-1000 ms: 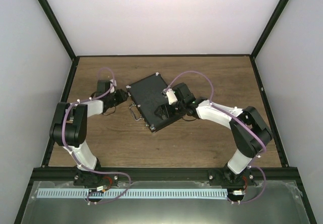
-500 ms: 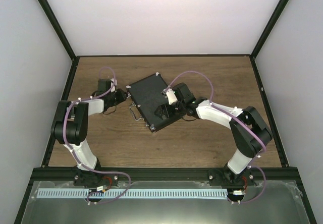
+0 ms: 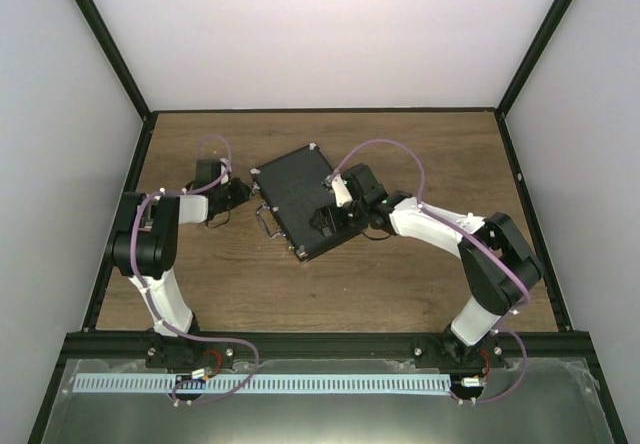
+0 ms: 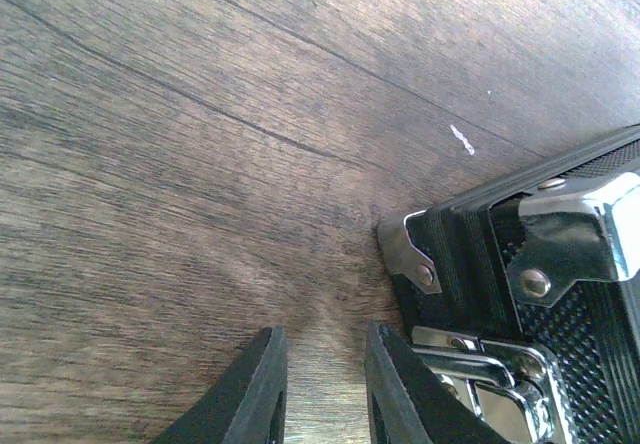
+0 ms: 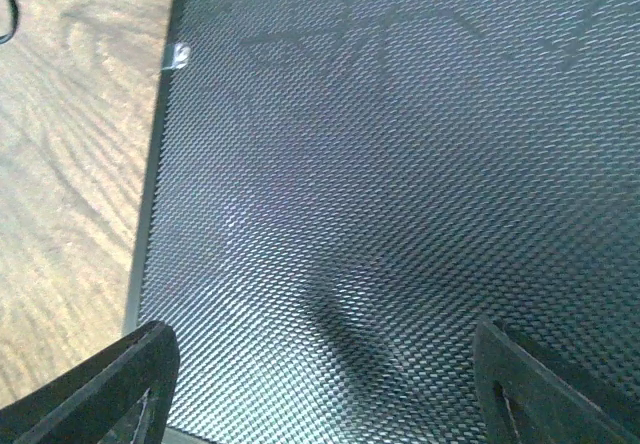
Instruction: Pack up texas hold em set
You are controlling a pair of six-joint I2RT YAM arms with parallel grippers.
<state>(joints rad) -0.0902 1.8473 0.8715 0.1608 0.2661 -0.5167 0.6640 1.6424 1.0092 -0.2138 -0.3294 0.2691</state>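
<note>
The black case (image 3: 293,196) lies shut and flat at the table's middle, its silver handle (image 3: 265,222) toward the left arm. No chips, buttons or cards are in view. My left gripper (image 3: 238,193) sits low on the wood just beside the case's left corner. In the left wrist view its fingers (image 4: 322,336) stand a narrow gap apart over bare wood, the silver corner (image 4: 412,252) and latch (image 4: 480,376) right beside the right finger. My right gripper (image 3: 326,221) hovers over the lid, wide open (image 5: 325,369), with the textured lid (image 5: 400,144) filling its view.
Brown wooden table (image 3: 420,154) enclosed by white walls and a black frame (image 3: 120,74). The case's near edge and bare wood (image 5: 70,164) show left of the right gripper. Cables loop above both arms.
The left arm's elbow has swung slightly inward while its gripper stays beside the case corner. The case and the right arm have not moved.
</note>
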